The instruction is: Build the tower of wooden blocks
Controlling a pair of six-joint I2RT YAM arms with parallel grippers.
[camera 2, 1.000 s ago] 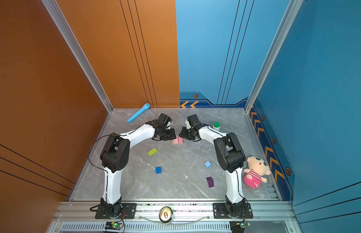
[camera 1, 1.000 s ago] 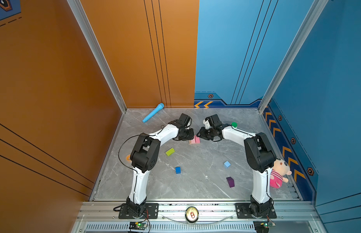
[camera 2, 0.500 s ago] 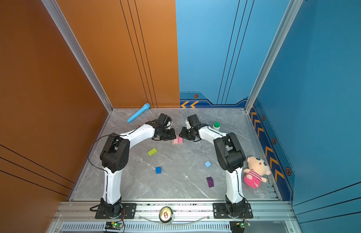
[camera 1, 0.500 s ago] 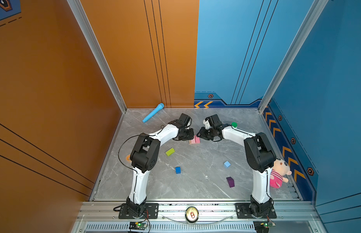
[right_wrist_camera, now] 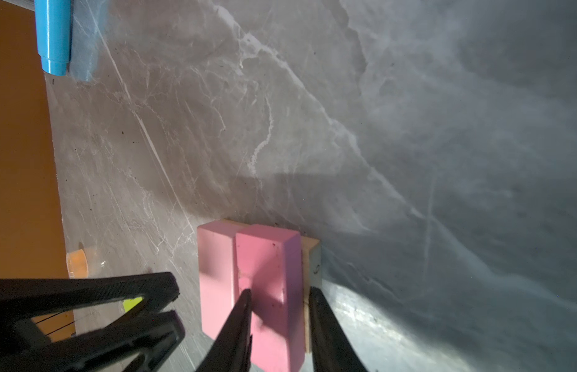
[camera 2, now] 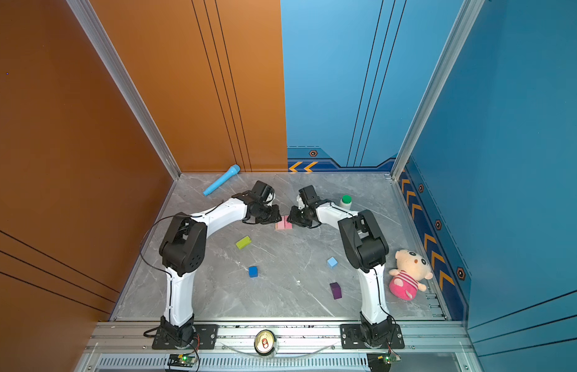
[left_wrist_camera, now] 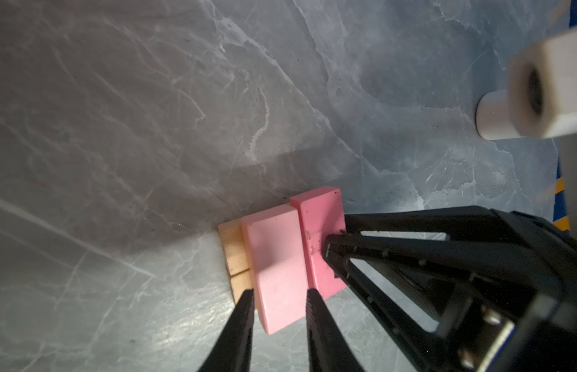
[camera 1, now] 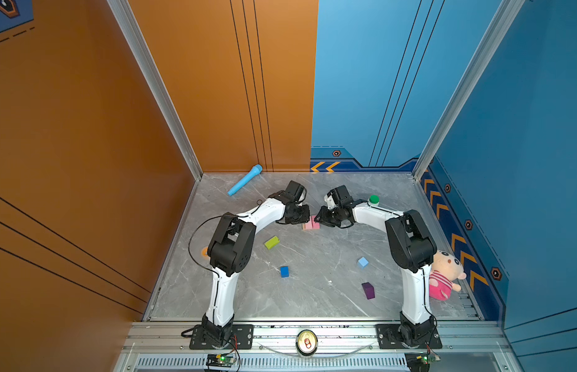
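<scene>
1. Grey marble desk point(camera 1: 312, 296) stands inside orange and blue walls.
2. Narrowly open, the left hand point(left_wrist_camera: 279, 293) is at the paler pink bar point(left_wrist_camera: 274, 257).
3. Likewise the right hand point(right_wrist_camera: 279, 294) is at the darker pink bar point(right_wrist_camera: 267, 257), which touches the paler one side by side.
4. Both lie across two tan bars point(left_wrist_camera: 234, 249) at the desk's far middle.
5. Loose and well apart nearer the front lie the lime-green bar point(camera 1: 271, 242), dark-blue cube point(camera 1: 284, 271), light-blue cube point(camera 1: 362, 262) and purple block point(camera 1: 368, 290).

Upper bars point(left_wrist_camera: 275, 270) side by side atop lower bars point(left_wrist_camera: 234, 248)
</scene>
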